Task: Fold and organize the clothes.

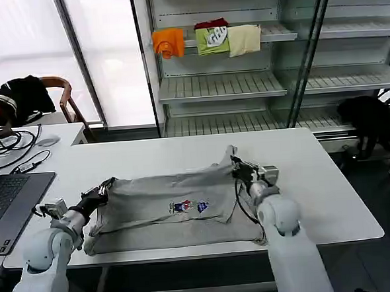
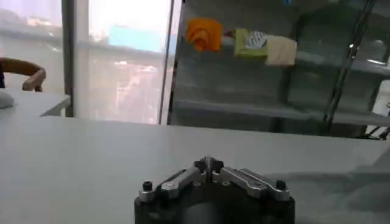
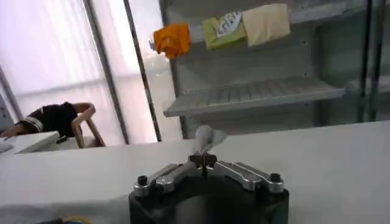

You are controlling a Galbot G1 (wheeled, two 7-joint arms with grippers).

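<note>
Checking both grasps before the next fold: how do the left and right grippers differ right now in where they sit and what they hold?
The left gripper sits at the left edge of the light grey shirt on the white table; the right gripper sits at the shirt's far right corner. The right gripper lifts a peak of cloth off the table; the left gripper's wrist view shows no cloth between its jaws. Both have jaws closed.

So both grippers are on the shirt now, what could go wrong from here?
The right gripper pinches only a small tuft of the shirt, so it could slip out mid-fold. The left gripper holds the opposite edge; uneven pulls may skew the fold. The shirt's front hem lies near the table edge and could slide off.
</note>
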